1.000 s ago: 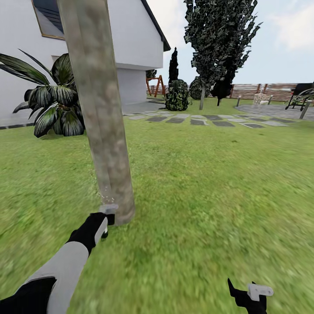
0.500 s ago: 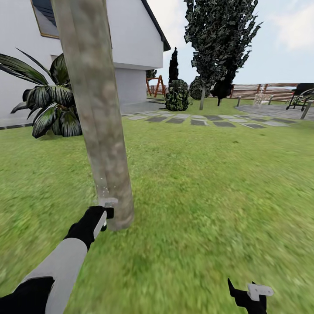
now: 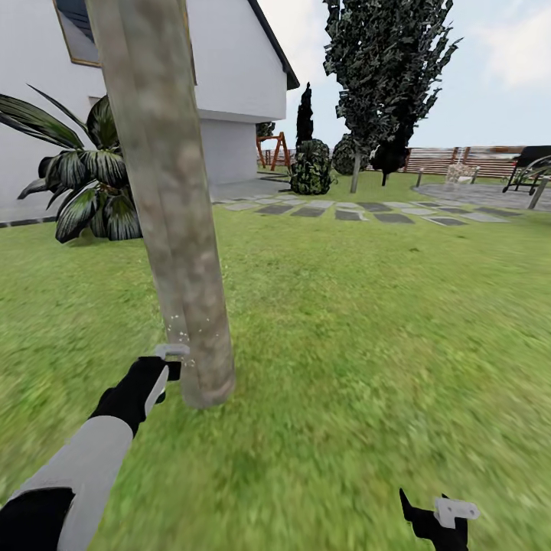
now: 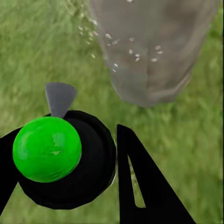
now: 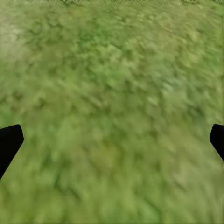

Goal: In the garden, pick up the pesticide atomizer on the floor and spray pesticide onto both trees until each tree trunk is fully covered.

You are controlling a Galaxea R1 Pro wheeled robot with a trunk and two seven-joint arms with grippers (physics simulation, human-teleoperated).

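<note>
Beside the thick grey-brown mottled tree trunk (image 3: pixel 180 229), your left gripper (image 3: pixel 170 360) grasps the small bright green-capped pesticide atomizer (image 4: pixel 63 158), right gripper (image 3: pixel 448 513) spread empty; white specks (image 4: pixel 126 51) may miss higher bark.

A broad-leaved striped plant (image 3: pixel 88 176) grows beside the house wall. Round dark bushes (image 3: pixel 311 167) stand farther back, and a black grill (image 3: pixel 528 164) sits on paving.

Tree trunk (image 3: pixel 172 222) blocks just ahead of left tool (image 3: pixel 170 361) — open grass (image 3: pixel 367 329) rightward
</note>
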